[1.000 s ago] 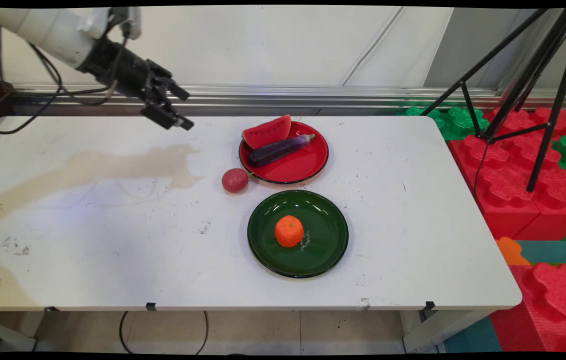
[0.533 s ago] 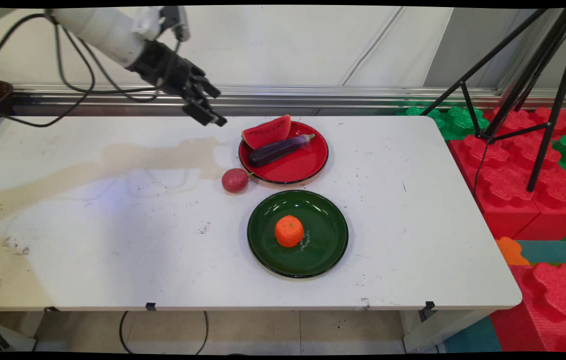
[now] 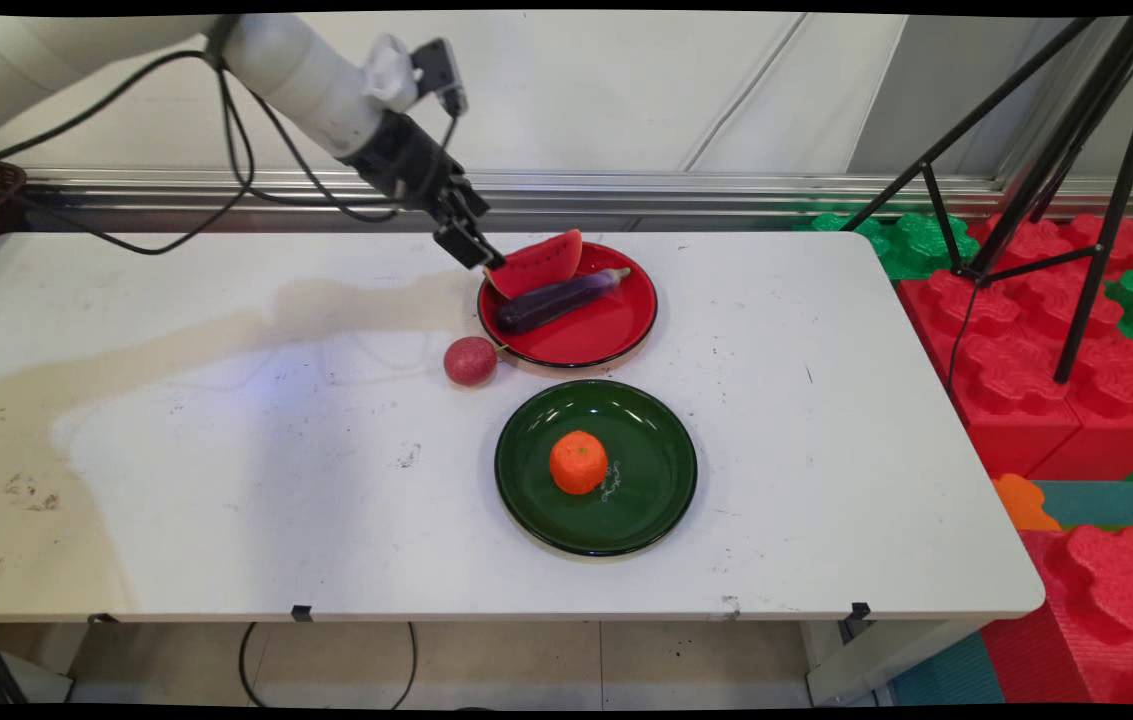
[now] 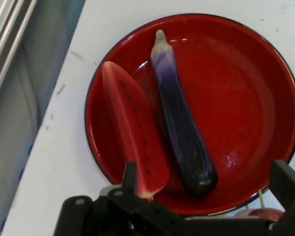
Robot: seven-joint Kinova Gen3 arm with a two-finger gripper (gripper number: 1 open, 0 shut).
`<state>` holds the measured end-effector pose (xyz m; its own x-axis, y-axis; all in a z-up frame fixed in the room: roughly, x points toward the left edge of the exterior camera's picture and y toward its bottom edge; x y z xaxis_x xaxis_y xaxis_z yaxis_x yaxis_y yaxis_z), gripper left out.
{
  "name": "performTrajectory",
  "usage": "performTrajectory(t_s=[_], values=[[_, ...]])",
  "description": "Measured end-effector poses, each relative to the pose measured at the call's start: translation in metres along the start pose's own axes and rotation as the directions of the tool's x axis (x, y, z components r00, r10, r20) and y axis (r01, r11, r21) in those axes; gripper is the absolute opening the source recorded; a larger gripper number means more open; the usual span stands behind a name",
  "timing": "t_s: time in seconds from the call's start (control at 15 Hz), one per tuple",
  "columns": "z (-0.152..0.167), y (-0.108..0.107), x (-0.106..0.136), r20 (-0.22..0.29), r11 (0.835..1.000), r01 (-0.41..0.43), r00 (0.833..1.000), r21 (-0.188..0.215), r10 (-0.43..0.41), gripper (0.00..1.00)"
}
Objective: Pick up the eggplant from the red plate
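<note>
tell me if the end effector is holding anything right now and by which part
Nothing is held. The end effector is open and hovers over the near end of the red plate, where the watermelon slice and eggplant lie ungripped.

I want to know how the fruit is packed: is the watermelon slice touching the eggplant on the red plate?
Not touching. In the hand view, the red watermelon slice lies along the long purple eggplant, a narrow strip of plate showing between them midway.

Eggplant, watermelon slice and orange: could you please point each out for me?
eggplant (image 4: pixel 182 128), hand view, middle of its purple body
watermelon slice (image 4: pixel 132 130), hand view, red seeded face
orange (image 3: pixel 579 462), main view, its top centre
</note>
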<state>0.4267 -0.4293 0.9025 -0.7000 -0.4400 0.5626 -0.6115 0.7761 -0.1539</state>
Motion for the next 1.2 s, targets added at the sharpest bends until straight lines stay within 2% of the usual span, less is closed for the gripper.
performTrajectory(t_s=[0.73,1.2], values=[[0.081,0.011,0.023,0.115,0.999,0.048,0.992,0.004,-0.048,1.00],[0.117,0.016,0.031,0.147,0.999,0.044,0.988,-0.011,-0.042,1.00]])
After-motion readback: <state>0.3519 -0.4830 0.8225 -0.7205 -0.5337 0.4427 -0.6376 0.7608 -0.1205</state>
